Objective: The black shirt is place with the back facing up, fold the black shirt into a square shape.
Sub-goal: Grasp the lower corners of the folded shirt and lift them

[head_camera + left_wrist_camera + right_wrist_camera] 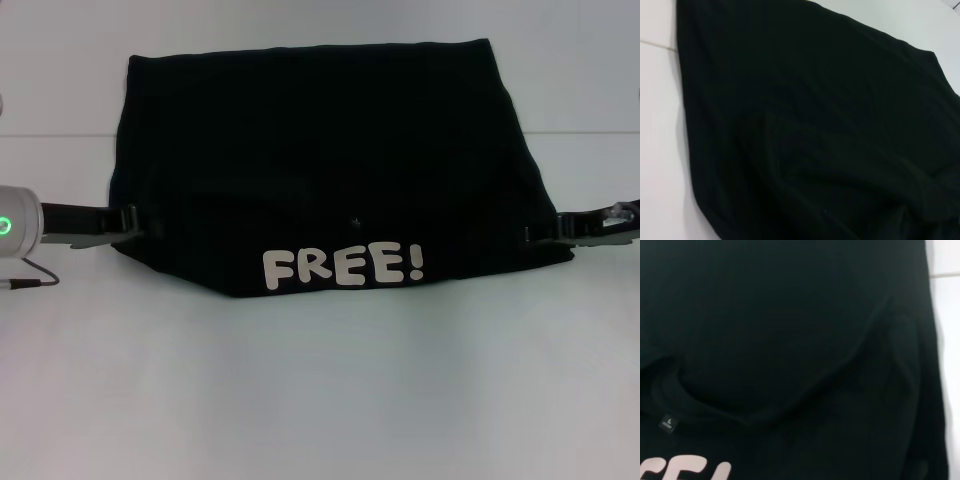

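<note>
Nearest me, cream "FREE!" lettering (343,267) shows on the folded-over near flap of the black shirt (330,150), which lies on the white table (320,390). My left end effector (128,225) and right end effector (548,233) each pinch a side edge of it.

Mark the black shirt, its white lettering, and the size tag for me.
black shirt (320,140): head view, on the plain black fabric of the far half.
white lettering (343,266): head view, on the middle letters of "FREE!".
size tag (668,422): right wrist view, on the small label below the neckline.
</note>
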Action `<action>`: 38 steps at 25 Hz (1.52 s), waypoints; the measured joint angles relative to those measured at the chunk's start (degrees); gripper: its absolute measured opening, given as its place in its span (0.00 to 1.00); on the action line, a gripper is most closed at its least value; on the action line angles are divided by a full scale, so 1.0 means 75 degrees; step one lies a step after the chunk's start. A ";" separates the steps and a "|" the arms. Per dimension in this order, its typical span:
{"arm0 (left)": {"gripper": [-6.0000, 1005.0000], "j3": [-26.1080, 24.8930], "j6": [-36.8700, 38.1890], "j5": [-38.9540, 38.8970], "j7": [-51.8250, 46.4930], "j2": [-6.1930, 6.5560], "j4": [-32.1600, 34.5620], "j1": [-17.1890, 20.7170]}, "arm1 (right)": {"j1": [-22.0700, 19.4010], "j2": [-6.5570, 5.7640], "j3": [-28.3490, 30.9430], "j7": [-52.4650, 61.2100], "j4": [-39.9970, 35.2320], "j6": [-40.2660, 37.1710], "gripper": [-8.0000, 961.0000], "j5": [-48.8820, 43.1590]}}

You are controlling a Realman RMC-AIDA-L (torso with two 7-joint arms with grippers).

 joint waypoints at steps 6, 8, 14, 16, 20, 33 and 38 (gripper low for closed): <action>0.04 0.0008 0.0001 -0.0003 0.0000 0.0000 -0.0007 -0.0052 | 0.0048 0.0054 -0.0007 0.0031 -0.0035 0.0052 0.67 0.0001; 0.04 0.0009 0.0016 -0.0003 0.0000 0.0000 -0.0007 -0.0057 | 0.0049 0.0023 -0.0007 0.0022 -0.0011 0.0071 0.66 0.0002; 0.04 0.0003 0.0057 -0.0004 -0.0010 0.0000 -0.0006 -0.0061 | 0.0057 -0.0069 -0.0005 0.0057 0.0016 0.0019 0.34 -0.0001; 0.04 0.0020 0.0071 -0.0004 -0.0038 0.0000 -0.0006 -0.0062 | 0.0058 -0.0107 0.0001 0.0074 0.0016 0.0010 0.30 -0.0003; 0.04 0.0059 0.0093 -0.0004 -0.0093 0.0000 0.0003 -0.0064 | 0.0058 -0.0150 0.0001 0.0078 0.0016 0.0010 0.23 -0.0006; 0.04 0.0041 0.2780 0.0774 -0.0510 0.0292 0.0219 -0.0331 | -0.0456 -0.0391 0.0062 0.0904 -0.1185 -0.2439 0.08 -0.0328; 0.04 0.0105 0.4386 0.0921 -0.0483 0.0360 0.0555 -0.0171 | -0.1027 -0.0254 0.0076 0.1159 -0.2219 -0.3965 0.08 -0.0421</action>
